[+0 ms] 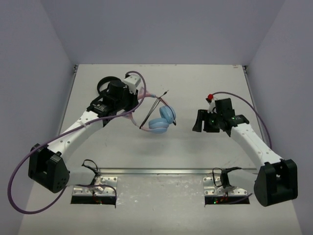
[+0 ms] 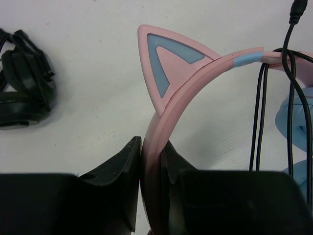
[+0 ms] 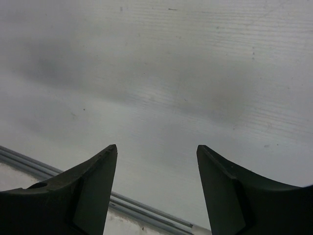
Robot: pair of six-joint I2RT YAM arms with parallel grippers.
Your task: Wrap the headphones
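Near the tabletop's point(image 1: 195, 88) centre, pink cat-eared, blue-cupped headphones point(image 1: 160, 121) are being clamped at the headband point(image 2: 195, 68) by the left hand point(image 2: 151, 152); the right hand point(image 3: 156, 152) is being held apart.

- The table point(image 1: 195, 83) is a pale, matt white surface, walled at 9, 12 and 3 o'clock.
- The headphones point(image 1: 161, 121) are held up near its centre, with the light blue earcups point(image 1: 167, 115) off the surface.
- Their thin black cable point(image 1: 149, 115) runs in loose strands at 10 o'clock of the earcups, and its plug point(image 1: 167, 92) is at 12 o'clock of them.
- The black headphones point(image 1: 102, 82) lie at 10 o'clock, well apart from the earcups.
- A metal rail point(image 1: 171, 171) crosses at 6 o'clock, with base plates point(image 1: 95, 188) at 7 and 5 o'clock.
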